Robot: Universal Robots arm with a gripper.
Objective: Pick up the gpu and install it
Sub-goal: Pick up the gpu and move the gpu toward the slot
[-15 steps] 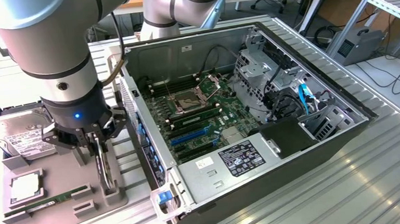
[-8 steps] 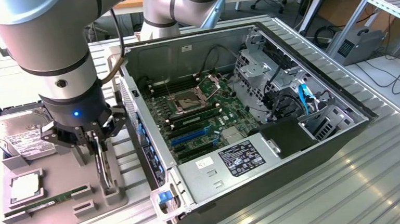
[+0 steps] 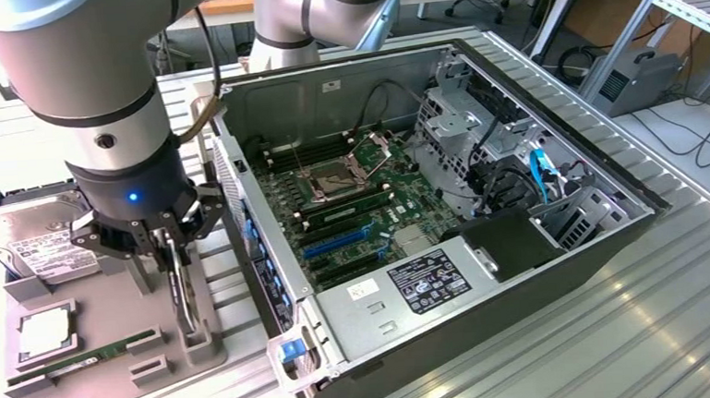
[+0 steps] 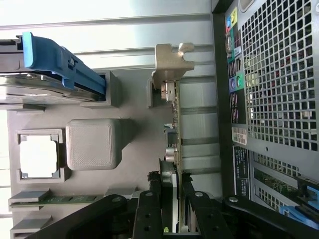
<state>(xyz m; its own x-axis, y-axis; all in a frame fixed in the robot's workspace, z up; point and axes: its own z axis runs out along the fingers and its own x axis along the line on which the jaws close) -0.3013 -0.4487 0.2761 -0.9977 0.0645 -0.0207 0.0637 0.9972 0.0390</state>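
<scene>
The gpu (image 3: 186,300) stands on its long edge in a slot of the grey parts tray (image 3: 106,311), just outside the open computer case (image 3: 484,274). In the wrist view the gpu (image 4: 175,124) runs as a thin dark board ending in a silvery-beige bracket (image 4: 170,62). My gripper (image 3: 171,258) hangs straight over the card. Its black fingers (image 4: 152,209) press against both faces of the board, so the gripper (image 4: 172,211) is shut on the gpu. The card's lower edge still sits in the tray.
The tray (image 4: 134,149) also holds a hard drive (image 3: 36,239), a CPU (image 3: 45,336) and a green RAM stick (image 3: 84,358). The case lies open with its motherboard (image 3: 355,199) and blue slots (image 3: 339,240) exposed. Its perforated rear panel (image 4: 279,74) is close beside the card.
</scene>
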